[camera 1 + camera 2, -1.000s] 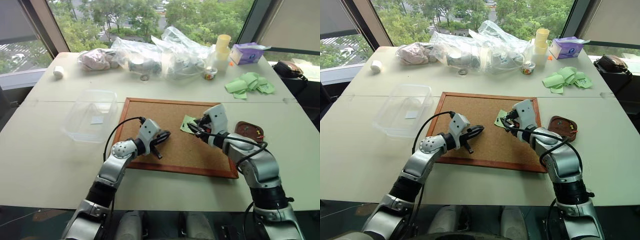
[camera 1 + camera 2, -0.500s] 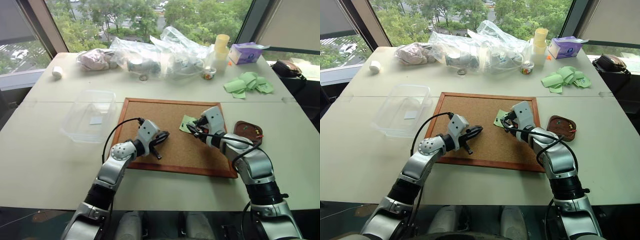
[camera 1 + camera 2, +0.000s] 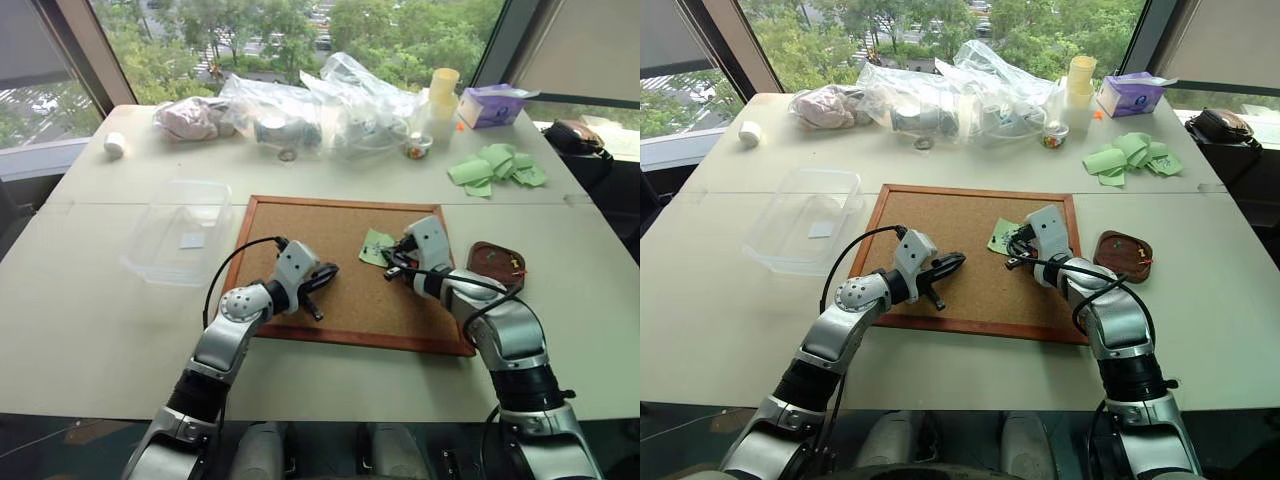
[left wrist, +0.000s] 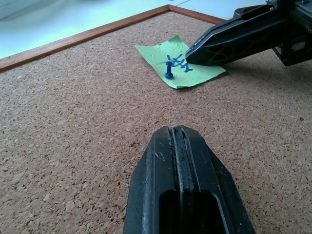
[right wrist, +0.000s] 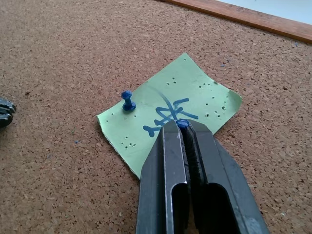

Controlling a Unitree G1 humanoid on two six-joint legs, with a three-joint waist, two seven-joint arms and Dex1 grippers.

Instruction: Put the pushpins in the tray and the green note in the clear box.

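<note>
Blue pushpin (image 5: 182, 124), pinched by the right claw (image 5: 183, 127) on the green note (image 5: 168, 112) at frame centre, needs pulling straight out, then carrying to the tray (image 3: 497, 261); left claw (image 4: 179, 141) pressed together.

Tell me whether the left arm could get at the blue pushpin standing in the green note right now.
Probably yes: bare cork lies between the shut left gripper and the pushpin. The right gripper rests on the green note beside the pin, not across the path.
</note>
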